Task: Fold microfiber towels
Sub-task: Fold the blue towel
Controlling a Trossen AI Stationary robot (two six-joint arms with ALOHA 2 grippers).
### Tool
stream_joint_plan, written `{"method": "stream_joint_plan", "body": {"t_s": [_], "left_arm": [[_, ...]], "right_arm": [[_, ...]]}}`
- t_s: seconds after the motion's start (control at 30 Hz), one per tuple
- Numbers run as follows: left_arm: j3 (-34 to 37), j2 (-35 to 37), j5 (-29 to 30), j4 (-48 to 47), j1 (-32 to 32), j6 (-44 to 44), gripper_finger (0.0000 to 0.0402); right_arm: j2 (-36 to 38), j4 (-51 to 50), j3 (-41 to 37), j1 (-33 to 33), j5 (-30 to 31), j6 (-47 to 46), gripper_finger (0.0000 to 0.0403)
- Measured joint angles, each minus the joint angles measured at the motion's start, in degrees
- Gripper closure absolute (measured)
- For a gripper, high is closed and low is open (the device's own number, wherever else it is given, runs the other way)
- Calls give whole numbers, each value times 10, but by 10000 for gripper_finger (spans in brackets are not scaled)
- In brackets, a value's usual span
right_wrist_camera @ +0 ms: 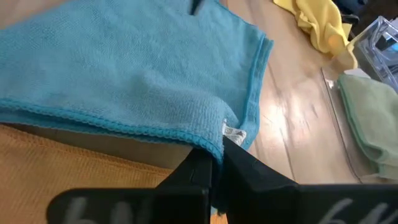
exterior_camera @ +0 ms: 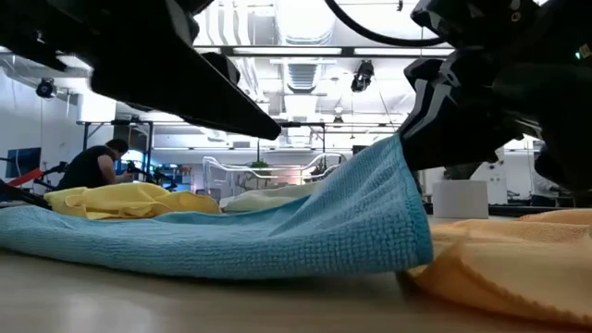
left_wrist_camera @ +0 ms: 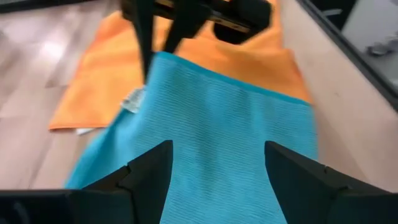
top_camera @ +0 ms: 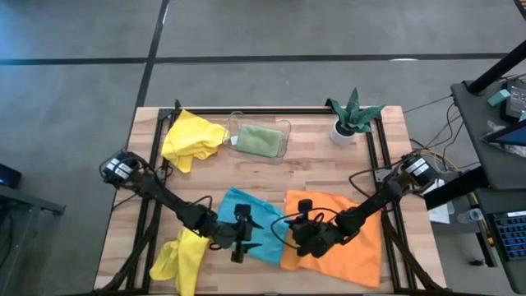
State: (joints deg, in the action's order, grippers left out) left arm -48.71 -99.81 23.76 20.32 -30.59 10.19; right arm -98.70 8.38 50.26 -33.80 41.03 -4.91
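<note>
turquoise towel (left_wrist_camera: 211, 130) over orange towel (left_wrist_camera: 112, 68) (claw (left_wrist_camera: 217, 168) open)

left pincer (top_camera: 239, 234): fingers spread, low over table | right pincer (top_camera: 297, 233): fingers pinched together, low, facing left

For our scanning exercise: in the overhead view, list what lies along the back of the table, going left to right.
Yellow towel → clear tray holding the green towel → potted plant.
</note>
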Motion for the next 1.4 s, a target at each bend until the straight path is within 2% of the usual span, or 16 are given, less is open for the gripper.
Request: {"method": "stream_joint_plan", "body": {"t_s": [0.43,0.7,0.87,1.1,1.3,1.4], "left_arm": [[-54,-25,4,1,-7,24,165],[-128,-106,6,1,-65,-78,165],[-191,-175,51,-1,-69,-120,165],[-251,-229,93,-104,-58,-120,165],[-248,-229,128,-150,-51,-76,165],[-248,-229,127,-159,-49,-75,165]], "right_arm": [[4,3,0,27,0,-61,394],[5,-4,0,44,-6,-86,394],[5,-4,0,45,-7,-88,394],[5,-8,0,45,-12,-96,394],[5,-8,0,45,-12,-97,394],[5,-8,0,45,-12,-97,394]]}}
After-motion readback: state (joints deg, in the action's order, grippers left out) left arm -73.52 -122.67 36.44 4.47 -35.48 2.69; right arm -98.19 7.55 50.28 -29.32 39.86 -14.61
